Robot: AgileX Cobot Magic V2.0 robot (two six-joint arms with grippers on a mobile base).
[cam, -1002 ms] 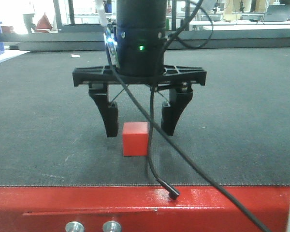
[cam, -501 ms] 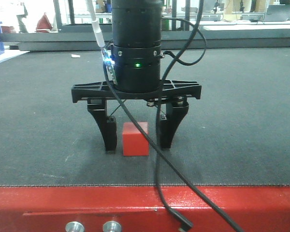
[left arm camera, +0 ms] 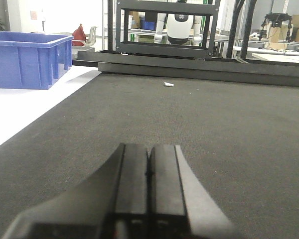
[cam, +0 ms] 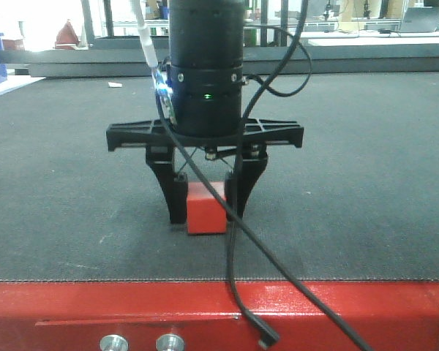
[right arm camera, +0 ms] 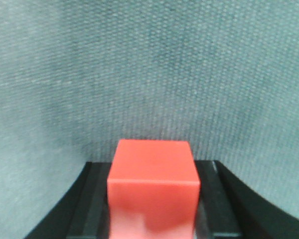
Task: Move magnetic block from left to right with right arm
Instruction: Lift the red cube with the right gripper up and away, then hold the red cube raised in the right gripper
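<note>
1. Dark grey mat (cam: 366, 183) covers the whole work surface, with workshop racks behind it and the red table edge (cam: 351, 307) nearest the front camera.
2. You've got the magnetic block (cam: 205, 208) sitting flat on the mat, near that front edge.
3. It's a cube, so you have no long axis to align.
4. It lies dead centre under the right gripper (cam: 205, 214), whose wrist points straight down above it.
5. That gripper's fingers press on opposite side faces, so it is clamped on the block. The wrist view agrees.
6. A black cable (cam: 234, 278) crosses one finger in the front view, so contact on that side is probably full, not certainly.
7. The block's base looks to be on the mat, so it is not lifted yet.
8. The left gripper (left arm camera: 148, 199) has its fingers pressed together, holding nothing, well above the mat. The block doesn't show in its view, so the right arm is your arm.
9. My call for the next move: lift straight up, then carry it toward the robot's right.
</note>
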